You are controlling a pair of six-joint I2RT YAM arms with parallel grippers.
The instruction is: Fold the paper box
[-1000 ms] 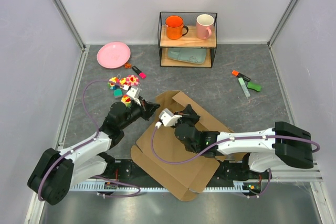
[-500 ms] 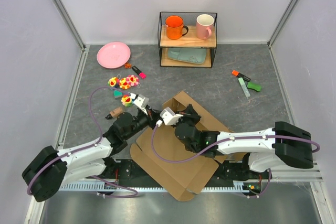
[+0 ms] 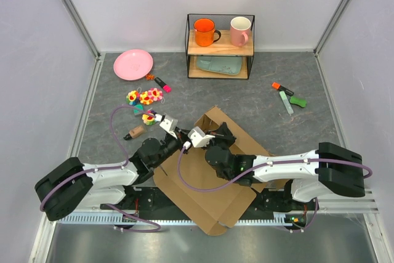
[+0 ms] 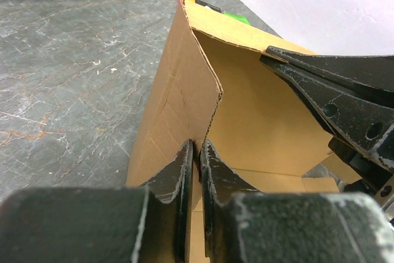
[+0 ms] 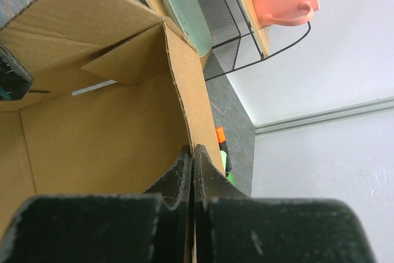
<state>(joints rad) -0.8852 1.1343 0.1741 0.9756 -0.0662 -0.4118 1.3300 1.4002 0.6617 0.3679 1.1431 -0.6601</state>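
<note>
Left gripper [image 4: 197, 151] clamped on upright wall of paper box [image 3: 206, 198]; right gripper [image 5: 192, 157] pinching another wall. Box mid-table, 6 o'clock of wire shelf [image 3: 220, 46]. Far walls raised, near flaps lying flat. Judged roughly half folded.

Beyond the paper box [image 3: 209, 183], bare bench [image 3: 258, 106] runs open to the wire shelf [image 3: 220, 46]. Right of the box the bench is free up to the markers [image 3: 287, 97]. Left of it, toy flowers [image 3: 145, 98] and a small brown piece [image 3: 135, 132] crowd the way. The left arm [image 3: 104, 177] and right arm [image 3: 289, 165] block its near side.
</note>
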